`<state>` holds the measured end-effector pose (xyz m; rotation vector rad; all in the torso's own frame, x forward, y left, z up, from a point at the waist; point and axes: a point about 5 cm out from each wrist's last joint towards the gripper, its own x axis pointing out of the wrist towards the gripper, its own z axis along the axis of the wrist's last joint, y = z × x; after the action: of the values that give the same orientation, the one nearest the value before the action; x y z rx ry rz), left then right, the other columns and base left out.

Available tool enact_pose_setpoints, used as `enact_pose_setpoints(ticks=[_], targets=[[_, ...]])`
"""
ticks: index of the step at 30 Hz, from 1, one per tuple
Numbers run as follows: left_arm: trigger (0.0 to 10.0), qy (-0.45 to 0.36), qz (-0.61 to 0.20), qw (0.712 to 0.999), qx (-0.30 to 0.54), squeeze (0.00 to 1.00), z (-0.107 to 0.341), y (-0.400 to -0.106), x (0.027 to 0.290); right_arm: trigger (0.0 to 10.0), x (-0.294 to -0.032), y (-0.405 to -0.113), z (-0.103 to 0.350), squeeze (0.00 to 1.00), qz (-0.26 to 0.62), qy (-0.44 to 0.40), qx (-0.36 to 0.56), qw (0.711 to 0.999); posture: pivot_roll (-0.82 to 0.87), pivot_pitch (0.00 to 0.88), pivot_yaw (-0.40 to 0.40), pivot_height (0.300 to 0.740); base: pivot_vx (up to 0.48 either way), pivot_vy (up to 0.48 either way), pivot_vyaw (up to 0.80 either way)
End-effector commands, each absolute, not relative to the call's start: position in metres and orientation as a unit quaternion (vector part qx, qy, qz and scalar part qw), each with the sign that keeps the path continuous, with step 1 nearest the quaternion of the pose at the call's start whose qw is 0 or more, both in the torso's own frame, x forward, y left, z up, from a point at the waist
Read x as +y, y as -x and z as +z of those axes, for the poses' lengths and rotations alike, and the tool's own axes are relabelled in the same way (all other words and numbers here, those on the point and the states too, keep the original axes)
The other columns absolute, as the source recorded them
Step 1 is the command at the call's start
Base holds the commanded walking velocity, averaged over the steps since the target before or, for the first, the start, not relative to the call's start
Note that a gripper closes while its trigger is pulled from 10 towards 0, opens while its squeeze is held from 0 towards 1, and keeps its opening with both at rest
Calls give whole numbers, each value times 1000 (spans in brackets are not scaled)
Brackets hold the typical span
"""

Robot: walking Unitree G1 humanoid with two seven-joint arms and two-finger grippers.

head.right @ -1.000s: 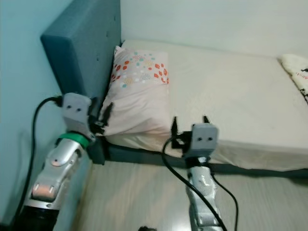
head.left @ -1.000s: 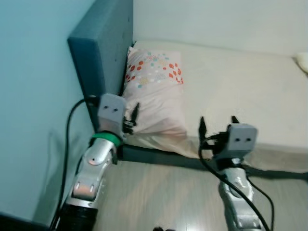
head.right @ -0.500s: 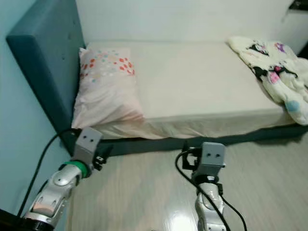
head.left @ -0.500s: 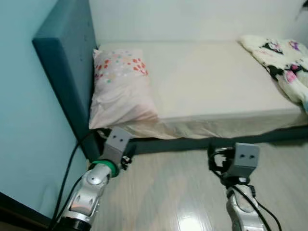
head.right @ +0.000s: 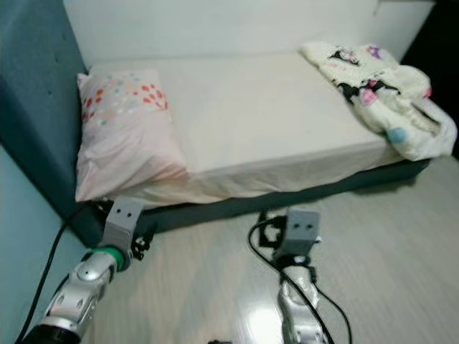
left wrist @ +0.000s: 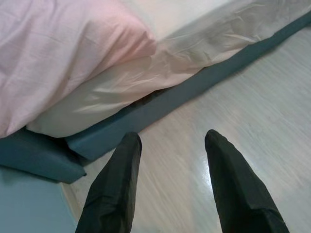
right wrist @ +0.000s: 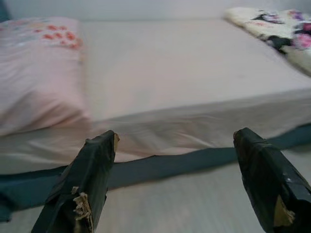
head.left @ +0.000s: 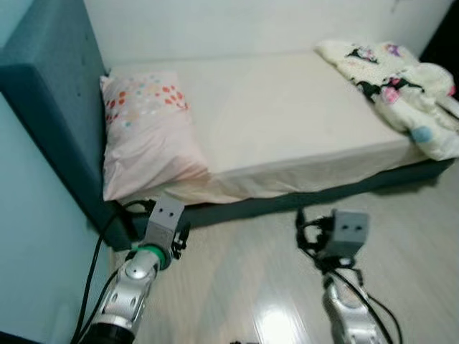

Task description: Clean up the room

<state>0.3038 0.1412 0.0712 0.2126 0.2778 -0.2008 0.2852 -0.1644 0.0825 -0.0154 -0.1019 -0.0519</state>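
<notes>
Both arms are hovering low over the pale wooden floor (head.left: 237, 287), empty. The left gripper (left wrist: 170, 141) is holding its fingers apart near the bed frame (head.left: 287, 204); the right gripper (right wrist: 175, 141) is spreading its fingers wide. Beyond, a pink dotted pillow (head.left: 140, 132) is lying on the cream mattress (head.left: 287, 115) against the teal headboard (head.left: 50, 107), and a crumpled patterned blanket (head.left: 394, 79) is resting at the far end. The view is swinging away from the headboard, bringing more blanket into sight than half a second ago.
</notes>
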Motion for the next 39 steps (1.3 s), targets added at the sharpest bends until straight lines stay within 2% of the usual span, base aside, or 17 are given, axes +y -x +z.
enact_pose_setpoints(ticks=[1,13,22,24,27,30,33,36,39], targets=[[10000,-101,-104,978,148,0,64,-301,138,10000,-168,-284,78,0,-30,13,-44,998,7,36,24,734,0,0,0],[10000,-99,-104,980,137,0,65,-305,134,10000,-174,-285,77,0,-33,29,-47,998,7,39,17,734,0,0,-133],[10000,-103,-101,980,137,0,62,-305,134,10000,-176,-286,71,0,-33,25,-32,999,8,39,9,734,0,0,-757],[10000,-119,-104,977,142,0,54,-302,135,10000,-188,-281,53,0,-44,37,9,998,6,38,4,734,0,0,-800],[10000,-123,-107,976,144,0,51,-300,135,10000,-191,-279,46,0,-43,41,27,998,6,38,4,734,0,0,-800],[10000,-123,-128,968,175,0,32,-290,135,10000,-183,-261,8,0,9,49,123,991,7,36,1,734,0,0,-800],[10000,-122,-135,966,186,0,26,-286,135,10000,-180,-255,-2,0,23,46,148,988,7,31,-5,734,0,0,-800],[10000,-146,-148,960,187,0,19,-284,138,10000,-187,-258,-1,0,7,49,149,988,2,23,-9,734,0,0,-533],[10000,-158,-141,949,234,0,-3,-276,146,10000,-194,-254,-10,0,-10,37,180,983,0,8,-19,734,0,0,0]])
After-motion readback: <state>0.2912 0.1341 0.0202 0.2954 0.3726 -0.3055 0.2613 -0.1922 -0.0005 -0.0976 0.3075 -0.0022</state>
